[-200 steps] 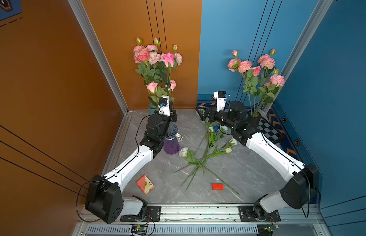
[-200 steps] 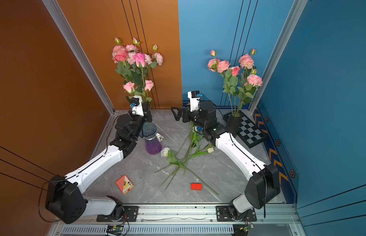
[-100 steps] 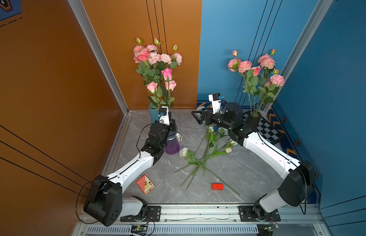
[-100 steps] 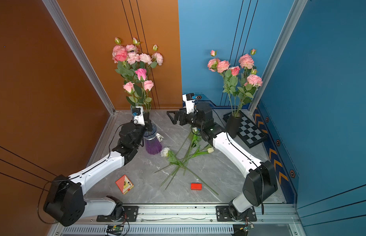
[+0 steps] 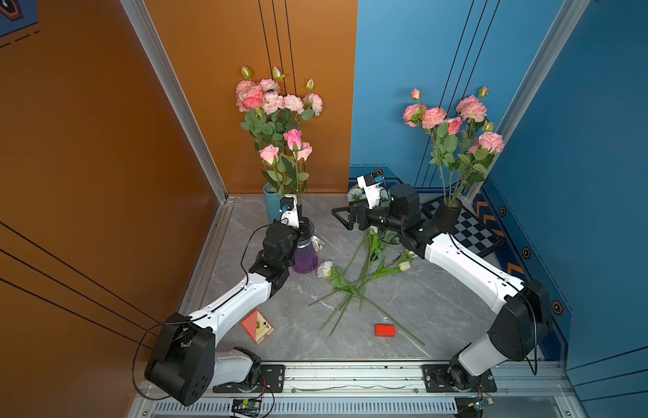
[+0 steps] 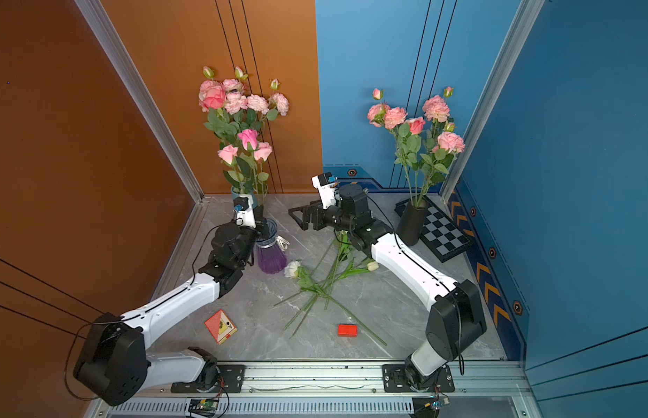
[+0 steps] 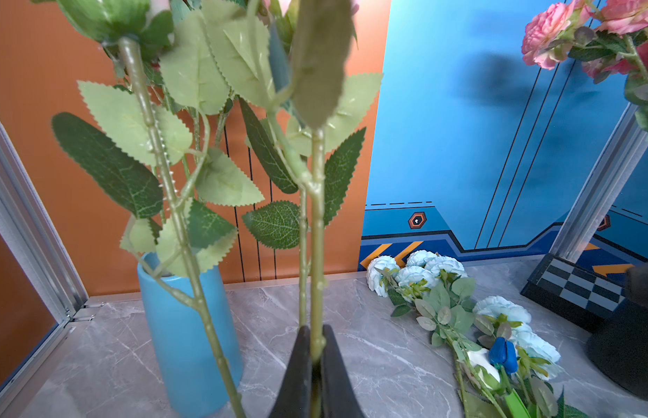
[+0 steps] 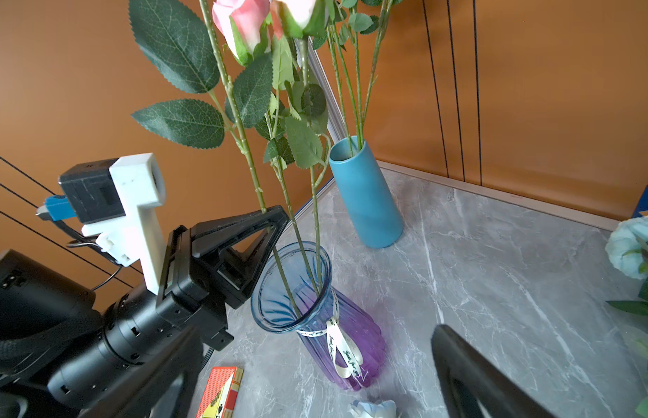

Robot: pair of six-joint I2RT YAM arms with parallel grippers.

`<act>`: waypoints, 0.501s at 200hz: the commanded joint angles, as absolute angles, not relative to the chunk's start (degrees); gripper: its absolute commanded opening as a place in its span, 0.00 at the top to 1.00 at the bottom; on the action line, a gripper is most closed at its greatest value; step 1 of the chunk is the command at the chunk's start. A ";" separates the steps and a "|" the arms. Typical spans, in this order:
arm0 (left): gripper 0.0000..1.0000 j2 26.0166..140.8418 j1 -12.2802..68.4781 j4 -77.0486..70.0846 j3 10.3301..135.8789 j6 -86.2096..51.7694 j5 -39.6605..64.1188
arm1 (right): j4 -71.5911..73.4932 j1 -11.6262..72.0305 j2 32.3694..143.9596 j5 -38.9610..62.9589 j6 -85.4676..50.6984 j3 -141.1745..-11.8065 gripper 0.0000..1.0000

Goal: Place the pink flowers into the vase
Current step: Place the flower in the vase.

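white arm links (image 5: 460,260); black joints; black triangular fingers (image 8: 243,231)

In a top view, the left pincer (image 5: 303,226) holds the pink flowers (image 5: 293,144) over the purple vase (image 5: 305,255), while white flowers (image 5: 355,278) lie on the grey table (image 5: 405,307) beside it.

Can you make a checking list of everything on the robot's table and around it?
Surface: grey marble table.
Job's things: pink flowers with stems in the purple glass vase.
Clutter: white flowers lying loose, pale blue flowers, card box, red block, chessboard, blue vase, black vase.
Grippers: left gripper shut on a stem; right gripper open, empty.
Cables: black cable at left arm's base.
Surroundings: orange and blue walls.
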State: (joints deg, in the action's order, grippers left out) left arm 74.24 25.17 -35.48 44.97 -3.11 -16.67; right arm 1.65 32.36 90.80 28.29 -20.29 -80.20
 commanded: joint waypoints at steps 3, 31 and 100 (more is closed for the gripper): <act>0.99 73.18 25.58 -36.39 44.16 -4.04 -17.75 | -0.57 32.51 90.88 27.71 -18.57 -81.56 0.00; 0.96 73.08 25.62 -36.38 44.08 -4.03 -17.66 | -0.96 32.44 90.68 27.19 -18.43 -81.49 0.00; 0.89 72.78 25.80 -36.30 43.78 -4.04 -17.58 | -1.66 32.48 90.57 26.63 -18.36 -81.30 0.00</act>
